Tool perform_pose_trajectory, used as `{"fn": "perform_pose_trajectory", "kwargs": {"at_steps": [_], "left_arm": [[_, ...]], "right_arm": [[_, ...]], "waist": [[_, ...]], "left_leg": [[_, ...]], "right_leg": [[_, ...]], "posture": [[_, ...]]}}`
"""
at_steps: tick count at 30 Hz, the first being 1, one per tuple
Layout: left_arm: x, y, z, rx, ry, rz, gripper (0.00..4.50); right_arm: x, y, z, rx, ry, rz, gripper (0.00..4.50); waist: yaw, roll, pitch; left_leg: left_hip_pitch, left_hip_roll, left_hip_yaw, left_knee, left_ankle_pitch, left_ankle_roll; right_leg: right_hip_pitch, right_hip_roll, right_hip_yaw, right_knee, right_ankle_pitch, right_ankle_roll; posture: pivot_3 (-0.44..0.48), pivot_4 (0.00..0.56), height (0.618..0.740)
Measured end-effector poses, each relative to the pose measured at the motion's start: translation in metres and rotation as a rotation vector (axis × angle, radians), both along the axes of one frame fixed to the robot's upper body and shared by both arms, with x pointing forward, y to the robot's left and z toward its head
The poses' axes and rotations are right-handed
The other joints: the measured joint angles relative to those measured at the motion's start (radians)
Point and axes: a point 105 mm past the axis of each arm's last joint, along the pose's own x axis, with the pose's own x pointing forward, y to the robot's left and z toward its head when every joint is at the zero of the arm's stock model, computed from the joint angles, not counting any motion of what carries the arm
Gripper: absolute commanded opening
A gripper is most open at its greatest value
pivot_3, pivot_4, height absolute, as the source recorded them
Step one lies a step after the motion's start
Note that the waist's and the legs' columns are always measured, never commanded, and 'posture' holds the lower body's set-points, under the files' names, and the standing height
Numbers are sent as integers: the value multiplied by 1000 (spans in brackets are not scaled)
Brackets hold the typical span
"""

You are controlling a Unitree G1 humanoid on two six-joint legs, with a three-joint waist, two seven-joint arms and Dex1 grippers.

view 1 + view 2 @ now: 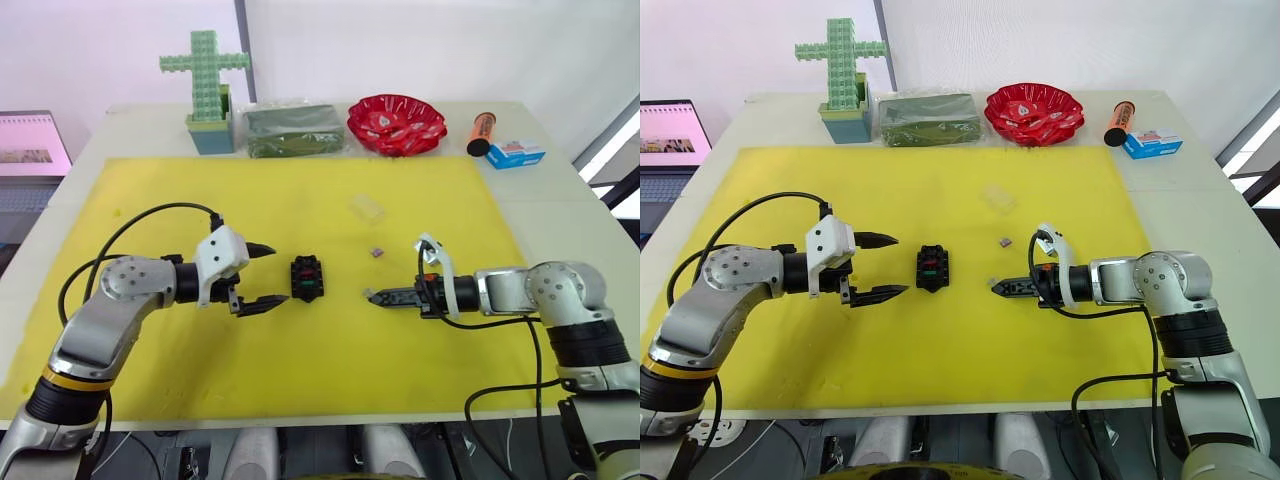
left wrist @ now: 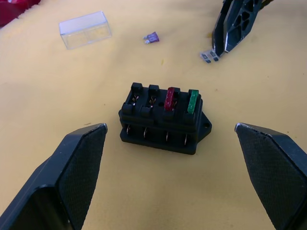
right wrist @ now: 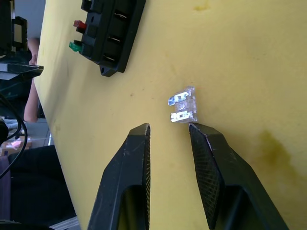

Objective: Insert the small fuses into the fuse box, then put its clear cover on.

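The fuse box [image 2: 164,123], mid-frame on the yellow mat [image 1: 300,370], holds a red fuse [image 2: 171,99] and a green fuse [image 2: 193,101] with two slots empty, while the wide-open, empty left gripper [image 1: 258,277] flanks it, the narrowly open right gripper [image 3: 169,136] nears a pale fuse [image 3: 183,106], and a purple fuse [image 2: 151,38] and the clear cover [image 2: 85,29] wait beyond the fuse box.

1. Green block cross [image 1: 205,70] on a teal base, upper left.
2. Clear bag of green stuff [image 1: 291,130] just right of it.
3. Red bowl [image 1: 396,123] top centre.
4. Orange tube [image 1: 481,133] and blue-white carton [image 1: 515,153] upper right.
5. Laptop [image 1: 30,150] at left edge.
6. Yellow mat [image 1: 300,350] across centre.
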Motion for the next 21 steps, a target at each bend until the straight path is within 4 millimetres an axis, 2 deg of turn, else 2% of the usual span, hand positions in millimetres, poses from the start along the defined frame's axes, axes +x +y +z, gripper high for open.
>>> {"fn": "perform_pose_trajectory", "kwargs": {"at_steps": [9,21], "left_arm": [[4,0,3,3,-11,4,4500],[5,2,1,5,-7,15,4500]], "right_arm": [[12,-6,5,-10,-13,-17,1386],[8,6,1,4,3,34,1386]], "waist": [[-1,0,0],[-1,0,0]], "left_leg": [[0,0,0,0,0,0],[0,0,0,0,0,0]], "right_leg": [[0,0,0,0,0,0],[0,0,0,0,0,0]], "posture": [[0,150,740],[0,150,740]]}}
